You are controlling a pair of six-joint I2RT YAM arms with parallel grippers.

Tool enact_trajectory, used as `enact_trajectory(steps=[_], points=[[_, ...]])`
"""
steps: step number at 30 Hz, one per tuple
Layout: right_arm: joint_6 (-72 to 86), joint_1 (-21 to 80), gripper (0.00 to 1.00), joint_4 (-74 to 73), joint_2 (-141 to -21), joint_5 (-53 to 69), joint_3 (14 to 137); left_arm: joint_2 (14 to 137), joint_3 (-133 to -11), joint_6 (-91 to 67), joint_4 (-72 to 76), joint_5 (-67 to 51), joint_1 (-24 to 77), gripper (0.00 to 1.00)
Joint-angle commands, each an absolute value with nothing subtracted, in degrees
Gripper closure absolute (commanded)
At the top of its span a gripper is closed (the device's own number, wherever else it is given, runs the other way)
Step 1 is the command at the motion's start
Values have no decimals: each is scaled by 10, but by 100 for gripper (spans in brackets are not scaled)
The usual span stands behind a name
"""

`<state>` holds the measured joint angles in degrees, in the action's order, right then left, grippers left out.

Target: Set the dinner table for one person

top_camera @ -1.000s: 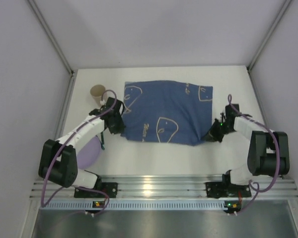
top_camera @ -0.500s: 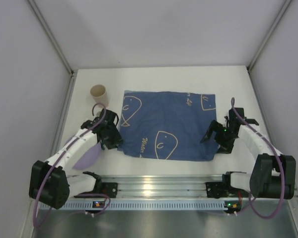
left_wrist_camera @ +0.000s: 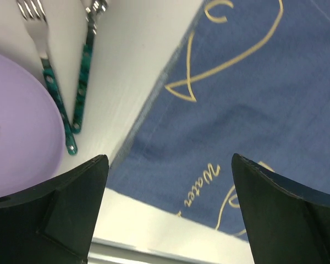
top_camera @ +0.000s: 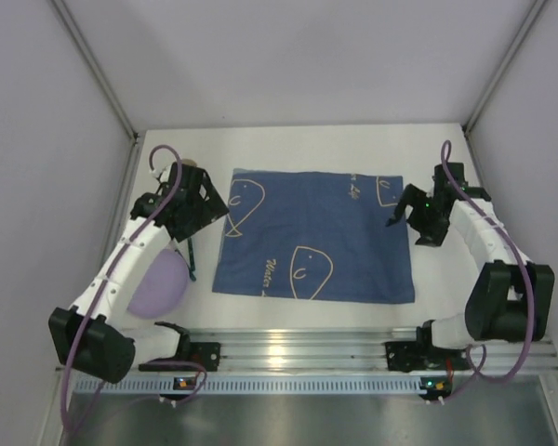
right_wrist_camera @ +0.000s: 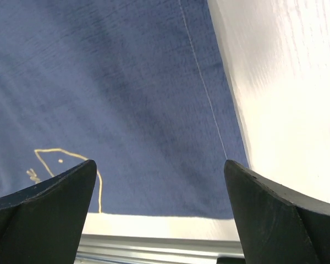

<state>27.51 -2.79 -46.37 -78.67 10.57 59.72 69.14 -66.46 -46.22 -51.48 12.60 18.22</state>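
**Top view**
- Tabletop (top_camera: 298, 139): white and matte, it is filling the floor between the grey walls and carrying everything else.
- Placemat (top_camera: 312, 237): dark blue with pale fish drawings, it is lying flat in the middle of the tabletop, its near edge close to the metal rail (top_camera: 298, 348).
- Left end effector (top_camera: 205, 204): it is hanging by the placemat's far left corner. The spread of its fingers cannot be told from here.
- Right end effector (top_camera: 402, 209): it is hanging by the placemat's far right corner.
- Plate (top_camera: 158, 283): lilac, it is sitting left of the placemat and apart from it, with the left arm crossing over its far part.
- Cutlery (top_camera: 192, 258): it is showing as a thin dark line between plate and placemat.

**Left wrist view**
- Left end effector: its fingers are standing spread wide and gripping nothing, above the placemat's left edge.
- Cutlery: two green-handled pieces are lying side by side on bare tabletop. One is a fork, its handle running along the plate's rim. The frame is cutting off the other's head.
- Obstruction: nothing is lying between the fingers and the cloth.

**Right wrist view**
- Right end effector: its fingers are standing spread wide and holding nothing.
- Placemat: its right edge is crossing the gap between the fingers, with bare tabletop to the right.
- Rail: it is showing along the bottom, just beyond the placemat's near edge.
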Motion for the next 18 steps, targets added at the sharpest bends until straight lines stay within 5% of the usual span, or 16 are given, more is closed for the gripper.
enact_trajectory(steps=[1,6,18], points=[[279,-31,0,-408,-863,121,606,748,-716,-415,-510,168,139,1],[298,-25,0,-310,-969,226,621,811,-754,-385,-460,137,54,1],[270,-16,0,-367,-1125,205,767,970,-878,-358,-394,122,-21,1]])
